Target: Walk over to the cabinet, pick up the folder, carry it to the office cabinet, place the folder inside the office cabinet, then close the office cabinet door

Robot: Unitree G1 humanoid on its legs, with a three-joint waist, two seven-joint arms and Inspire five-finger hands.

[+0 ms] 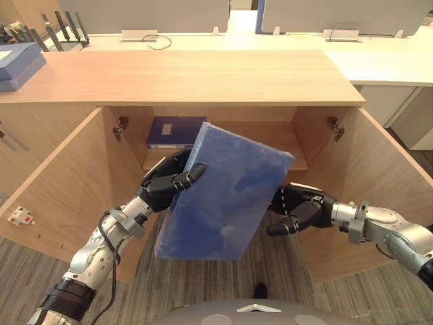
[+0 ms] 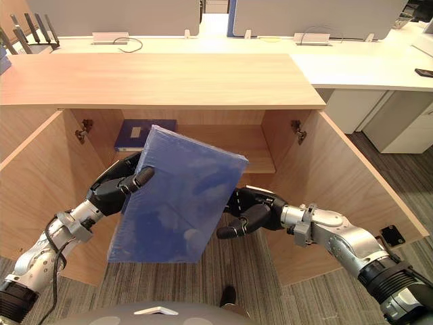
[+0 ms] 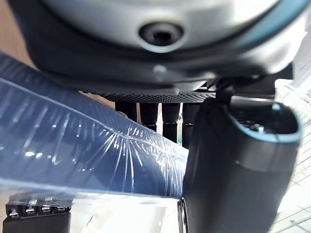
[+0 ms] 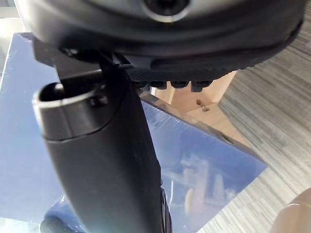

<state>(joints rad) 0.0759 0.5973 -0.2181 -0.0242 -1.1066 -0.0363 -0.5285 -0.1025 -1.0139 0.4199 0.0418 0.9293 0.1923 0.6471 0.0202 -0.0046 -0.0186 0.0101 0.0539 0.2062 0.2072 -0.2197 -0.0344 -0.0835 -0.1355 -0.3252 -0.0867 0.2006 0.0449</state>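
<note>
**Placing step, head views.** The blue folder (image 1: 223, 196) hangs tilted in the air in front of the open cabinet (image 1: 203, 78), with its upper corner level with the shelf (image 1: 270, 143) but not yet inside. The left hand (image 1: 166, 184) grips the folder's left edge, thumb curled over the front face and fingers behind it. The right hand (image 1: 301, 208) is open beside the lower right edge; its wrist view shows the thumb in front of the face and the fingers beyond the edge. The left door (image 1: 61, 183) and the right door (image 1: 389, 169) both stand wide open.

**Doing the step well.** The folder is best levelled first, then carried forward between the doors with both hands moving together, so that no corner catches the cabinet's top edge or the shelf's front. A dark binder (image 1: 174, 132) lies on the left part of the shelf, so the bare wood to its right is probably the place to aim for. The glossy cover looks slippery, so the left hand should not let go until the folder rests on the wood.

**Surroundings.** The cabinet top is pale wood, with a blue-grey stack (image 1: 17, 64) at its left end. A white desk (image 1: 379, 61) stands behind the cabinet, and grey striped carpet (image 1: 34, 267) covers the floor
</note>
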